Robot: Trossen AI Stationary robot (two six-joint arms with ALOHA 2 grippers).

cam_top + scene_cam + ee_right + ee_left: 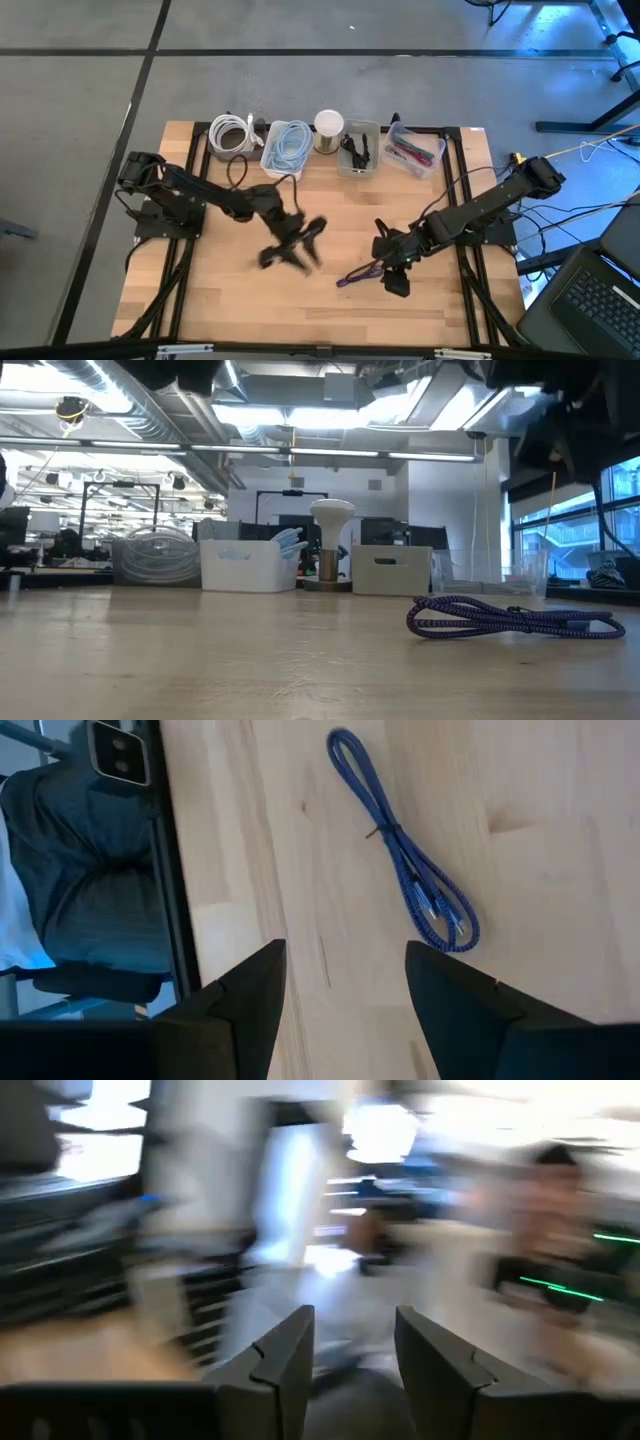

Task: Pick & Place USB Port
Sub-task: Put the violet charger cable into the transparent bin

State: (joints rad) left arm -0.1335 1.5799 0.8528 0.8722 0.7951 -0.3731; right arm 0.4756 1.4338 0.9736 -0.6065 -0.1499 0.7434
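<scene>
A braided blue-purple USB cable, folded into a long bundle (pixel 358 273), lies flat on the wooden table; it also shows in the low view (pixel 510 620) and the right wrist view (pixel 400 850). My right gripper (pixel 395 282) (pixel 345 1010) is open just to the right of the cable's end and touches nothing. My left gripper (pixel 295 250) hovers over the table's middle, left of the cable. It is open and empty, and its wrist view (pixel 355 1355) is smeared by motion.
Along the far edge stand a coil of white cable (pixel 230 135), a white bin of pale cables (pixel 287 145), a white-capped cylinder (pixel 328 128), a grey bin (pixel 358 150) and a clear bin (pixel 415 150). Bare wood lies near the front edge.
</scene>
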